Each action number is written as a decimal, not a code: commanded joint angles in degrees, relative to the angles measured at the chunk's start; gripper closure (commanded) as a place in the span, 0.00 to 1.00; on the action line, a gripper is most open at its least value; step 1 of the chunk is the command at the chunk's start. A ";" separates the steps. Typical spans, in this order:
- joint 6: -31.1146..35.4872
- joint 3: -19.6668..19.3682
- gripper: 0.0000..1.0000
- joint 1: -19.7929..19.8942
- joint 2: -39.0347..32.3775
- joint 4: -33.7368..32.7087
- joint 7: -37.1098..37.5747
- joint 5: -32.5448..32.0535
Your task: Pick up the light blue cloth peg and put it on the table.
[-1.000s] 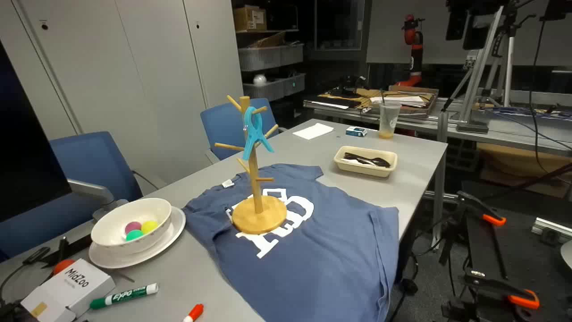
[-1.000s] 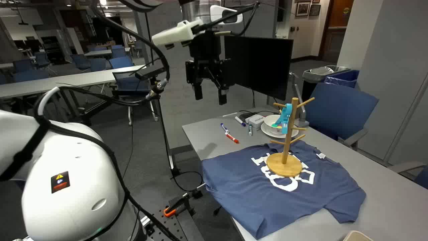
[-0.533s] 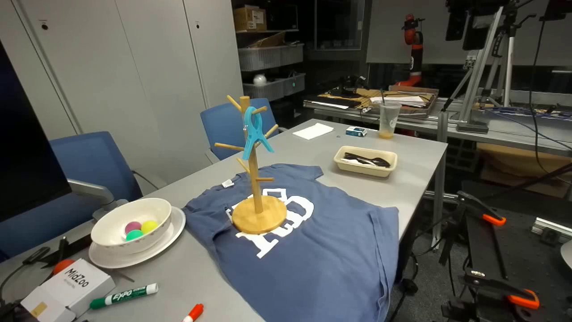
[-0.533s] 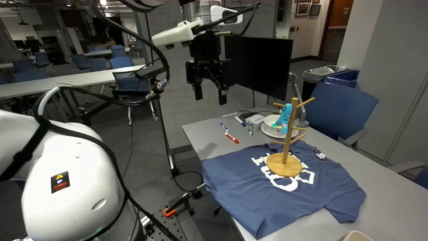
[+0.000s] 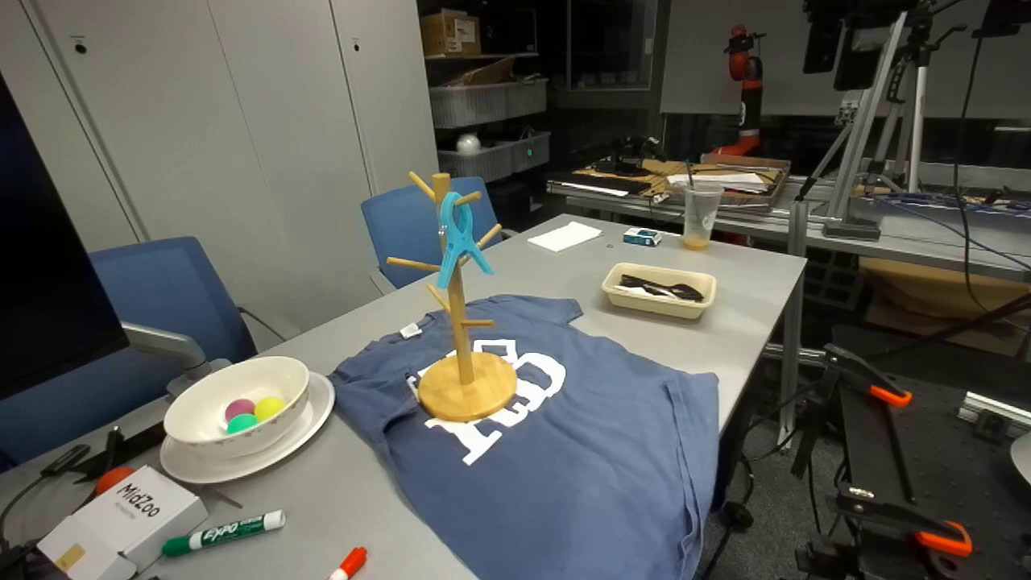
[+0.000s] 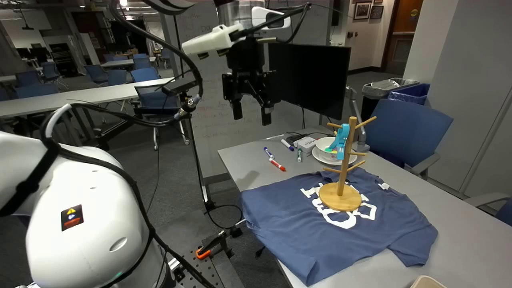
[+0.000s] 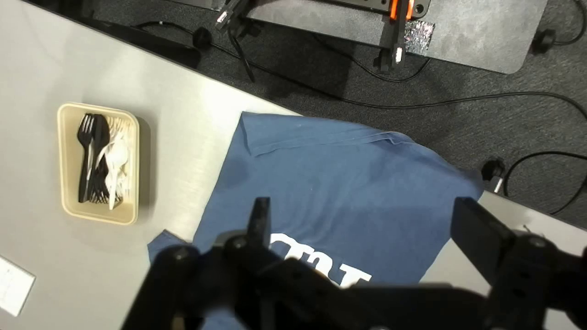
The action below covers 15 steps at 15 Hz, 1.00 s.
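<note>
In an exterior view, my arm [image 6: 92,224] fills the left; next comes my gripper [image 6: 252,116], pointing down, well apart from the peg [image 6: 342,140], and I see its fingers [image 6: 266,117] standing wide. Then, on the table [image 6: 472,244], I have a red pen [image 6: 277,165], a green pen [image 6: 299,155], a box [image 6: 305,145] and a bowl [image 6: 324,154] on a plate [image 6: 321,160]. The light blue peg hangs legs down near the top of the stand [image 6: 340,197] in both exterior views; whether looped or clipped on, I cannot tell. The stand is upright on the spread shirt [image 6: 296,224], and a chair [image 6: 404,132] is farther right, beyond the table. My wrist view shows a tray [image 7: 69,174] of cutlery [image 7: 101,135] at left, then the shirt, seen between the fingers.
</note>
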<state>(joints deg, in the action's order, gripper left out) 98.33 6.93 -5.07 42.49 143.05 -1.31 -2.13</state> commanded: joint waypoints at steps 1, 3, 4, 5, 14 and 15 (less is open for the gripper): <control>-0.15 -0.42 0.00 -0.57 -0.10 -0.13 0.32 -0.29; -0.14 -0.42 0.00 -0.57 -0.10 -0.13 0.32 -0.29; -0.14 -0.42 0.00 -0.57 -0.10 -0.13 0.32 -0.29; -0.14 -0.42 0.00 -0.57 -0.10 -0.13 0.32 -0.28; -2.64 -0.15 0.00 0.84 -12.60 -22.00 0.64 -3.31; -3.23 0.06 0.00 1.05 -14.65 -25.29 1.18 -3.65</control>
<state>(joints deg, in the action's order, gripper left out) 98.27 6.72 -4.71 35.69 129.03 -1.03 -4.89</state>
